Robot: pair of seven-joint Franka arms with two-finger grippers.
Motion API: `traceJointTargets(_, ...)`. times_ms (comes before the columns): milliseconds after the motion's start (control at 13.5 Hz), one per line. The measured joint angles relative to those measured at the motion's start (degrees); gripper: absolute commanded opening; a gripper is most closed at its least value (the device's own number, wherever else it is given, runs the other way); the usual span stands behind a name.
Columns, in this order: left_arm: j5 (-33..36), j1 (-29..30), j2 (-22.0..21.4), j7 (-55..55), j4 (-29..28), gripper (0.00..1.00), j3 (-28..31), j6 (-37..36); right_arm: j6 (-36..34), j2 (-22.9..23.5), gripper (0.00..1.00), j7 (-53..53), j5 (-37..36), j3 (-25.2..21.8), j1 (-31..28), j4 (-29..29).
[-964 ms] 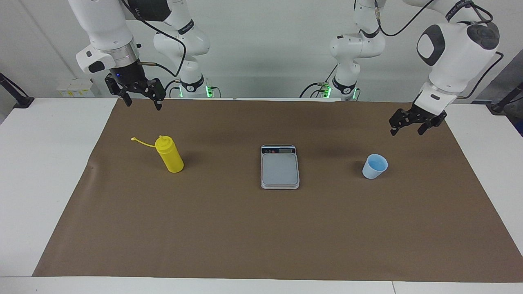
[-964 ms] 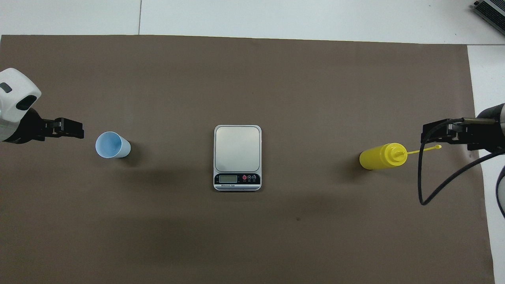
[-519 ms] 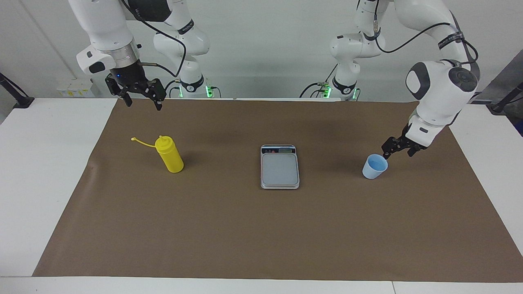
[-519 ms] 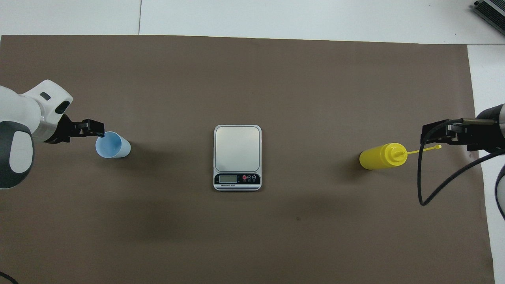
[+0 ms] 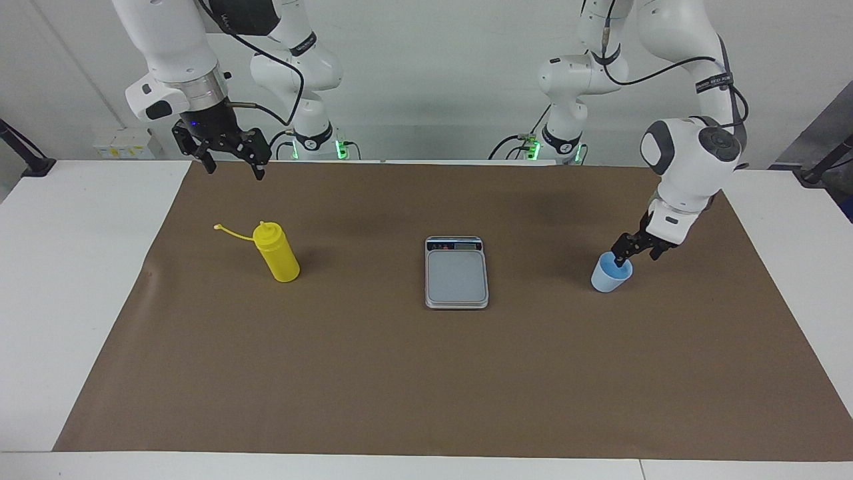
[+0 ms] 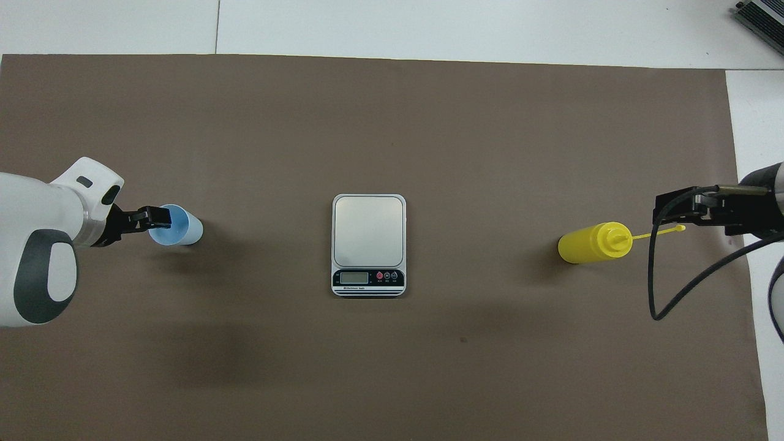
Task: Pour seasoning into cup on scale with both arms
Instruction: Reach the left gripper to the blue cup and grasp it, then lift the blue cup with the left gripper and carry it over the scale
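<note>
The pale blue cup stands on the brown mat toward the left arm's end. My left gripper is low at the cup's rim; its fingers look open, one over the cup's mouth and one outside the wall. The silver-grey scale lies mid-mat with a bare plate and its display end nearer to the robots. The yellow squeeze bottle stands toward the right arm's end, cap strap hanging out. My right gripper is open, raised above the mat near the bottle.
The brown mat covers most of the white table. A black cable loops from the right arm over the mat's edge. A grey device sits at a table corner. Small white boxes stand near the right arm's base.
My left gripper has come down and moved in from beside the cup to its rim. The right arm, bottle, scale and cup have stayed put.
</note>
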Motion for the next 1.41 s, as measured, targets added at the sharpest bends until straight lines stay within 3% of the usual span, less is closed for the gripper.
traceJointTargets(148,0.00,-0.03,0.02,-0.71,-0.73,0.99,-0.16,0.50,0.00,-0.01,1.00,0.00,0.00,0.00,0.00,0.00)
traceJointTargets(222,0.00,-0.03,0.02,-0.84,-0.88,0.90,-0.17,0.72,0.01,-0.02,1.00,0.00,0.00,0.00,0.00,0.00)
traceJointTargets(519,0.00,-0.06,0.25,-1.52,-1.22,0.80,-0.23,1.88,0.02,-0.06,1.00,0.00,0.00,0.00,0.00,0.00)
traceJointTargets(593,0.00,-0.11,0.68,-1.98,-1.33,0.72,-0.29,2.49,0.02,-0.07,1.00,0.00,0.00,-0.02,0.00,0.00)
traceJointTargets(667,0.00,-0.14,1.11,-2.26,-1.33,0.51,-0.34,2.68,0.02,-0.08,1.00,0.00,0.00,-0.03,-0.01,0.00)
traceJointTargets(742,0.00,-0.15,1.37,-2.40,-1.27,0.14,-0.37,2.70,0.02,-0.09,1.00,0.00,0.00,-0.03,-0.01,0.00)
traceJointTargets(816,0.00,-0.15,1.45,-2.42,-1.06,0.00,-0.39,2.47,0.02,-0.10,1.00,0.00,0.00,-0.03,-0.02,0.00)
traceJointTargets(1187,-0.03,-0.16,1.52,-2.42,1.04,0.00,-0.48,0.02,0.04,-0.13,1.00,0.00,0.00,-0.06,-0.09,0.00)
traceJointTargets(1409,-0.03,-0.16,1.97,-2.42,4.61,0.00,-0.49,-5.88,0.04,-0.13,1.00,0.00,0.00,-0.06,-0.09,0.00)
